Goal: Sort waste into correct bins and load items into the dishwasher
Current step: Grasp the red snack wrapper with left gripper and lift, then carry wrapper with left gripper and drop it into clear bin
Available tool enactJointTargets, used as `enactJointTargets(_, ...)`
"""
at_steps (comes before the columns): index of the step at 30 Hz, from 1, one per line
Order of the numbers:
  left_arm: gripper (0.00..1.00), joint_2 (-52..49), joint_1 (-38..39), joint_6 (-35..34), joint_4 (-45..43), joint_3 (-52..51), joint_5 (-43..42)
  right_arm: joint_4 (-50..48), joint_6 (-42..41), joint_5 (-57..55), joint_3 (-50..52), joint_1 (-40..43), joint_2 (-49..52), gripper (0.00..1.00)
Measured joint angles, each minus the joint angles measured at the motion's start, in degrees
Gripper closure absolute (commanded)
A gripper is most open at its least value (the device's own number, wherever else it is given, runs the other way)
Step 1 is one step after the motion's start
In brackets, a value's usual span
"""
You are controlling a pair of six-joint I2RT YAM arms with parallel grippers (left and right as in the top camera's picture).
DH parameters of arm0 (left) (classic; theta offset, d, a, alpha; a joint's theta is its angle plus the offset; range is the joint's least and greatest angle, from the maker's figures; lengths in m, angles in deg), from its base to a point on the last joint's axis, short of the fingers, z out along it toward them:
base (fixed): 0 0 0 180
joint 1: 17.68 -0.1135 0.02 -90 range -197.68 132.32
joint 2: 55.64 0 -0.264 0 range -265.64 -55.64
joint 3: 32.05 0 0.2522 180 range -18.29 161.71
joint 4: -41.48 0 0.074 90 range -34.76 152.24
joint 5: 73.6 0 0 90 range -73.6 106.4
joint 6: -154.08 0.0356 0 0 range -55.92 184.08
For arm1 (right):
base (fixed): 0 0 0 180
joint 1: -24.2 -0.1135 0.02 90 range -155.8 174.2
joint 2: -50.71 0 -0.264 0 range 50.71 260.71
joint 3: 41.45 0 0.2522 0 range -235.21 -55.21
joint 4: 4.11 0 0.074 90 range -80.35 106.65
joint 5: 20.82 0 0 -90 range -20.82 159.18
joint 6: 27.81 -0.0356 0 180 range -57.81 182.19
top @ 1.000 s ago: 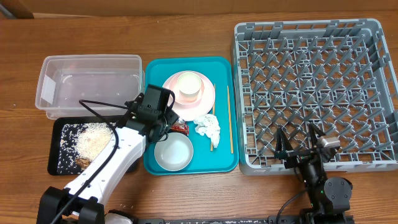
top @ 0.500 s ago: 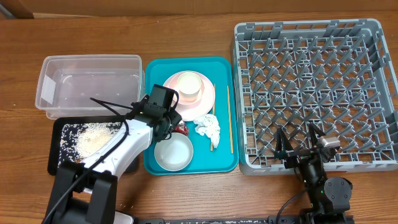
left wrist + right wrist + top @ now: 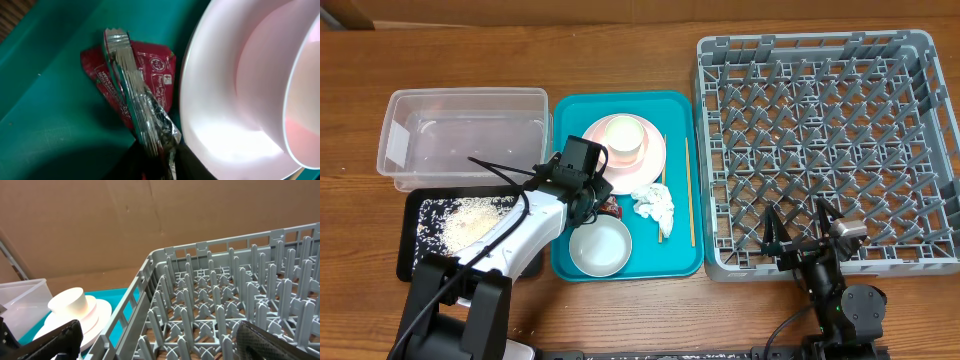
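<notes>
The red wrapper lay on the teal tray, just beside the rim of the pale pink plate and near the small bowl. The crumpled napkin lay at its other side. The left gripper stood right over the wrapper. In the wrist view the foil was pushed up into a sharp silver ridge whose lower end ran in between the dark jaws, and the jaws were still closing on the wrapper. How firm that hold would be, I could not tell.

I judged this wrapper to be very light and thin, with no stiffness of its own. It would bend and crackle under any pressure, and the shiny film looked slippery, so a flat part could slide out of a loose pinch. The raised fold seemed the best place to take it, because there the foil was doubled and gave the jaws some thickness to bite. It was not fragile, so a hard squeeze would do no harm. The plate edge was close, however, and a bump there could shift the plate and the cup on it.

The clear tub and the black tray waited on the surface to the left. The right gripper hung with jaws wide apart and empty at the near edge of the dish rack.
</notes>
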Motion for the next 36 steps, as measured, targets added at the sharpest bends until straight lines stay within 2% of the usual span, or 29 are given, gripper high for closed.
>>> enactJointTargets(3,0.85,0.39,0.00,0.15,0.04,0.00,0.00,0.00,-0.02,-0.02,0.00,0.00,0.00,0.00)
enactJointTargets(10,0.86,3.91,0.00,0.26,0.20,0.00,0.00,0.02,-0.02,-0.02,0.00,0.00,0.00,0.00)
enactJointTargets(23,0.88,17.33,-1.55,2.54,0.22,0.20,0.31,0.00,0.00,-0.02,0.00,0.00,0.00,0.00)
enactJointTargets(29,0.89,21.57,-9.53,4.17,0.13,1.31,0.81,0.02,-0.02,-0.02,0.00,0.00,0.00,0.00)
enactJointTargets(36,0.88,22.16,-22.69,4.74,-0.83,1.73,1.20,0.02,0.00,-0.02,0.00,0.00,0.00,0.00)
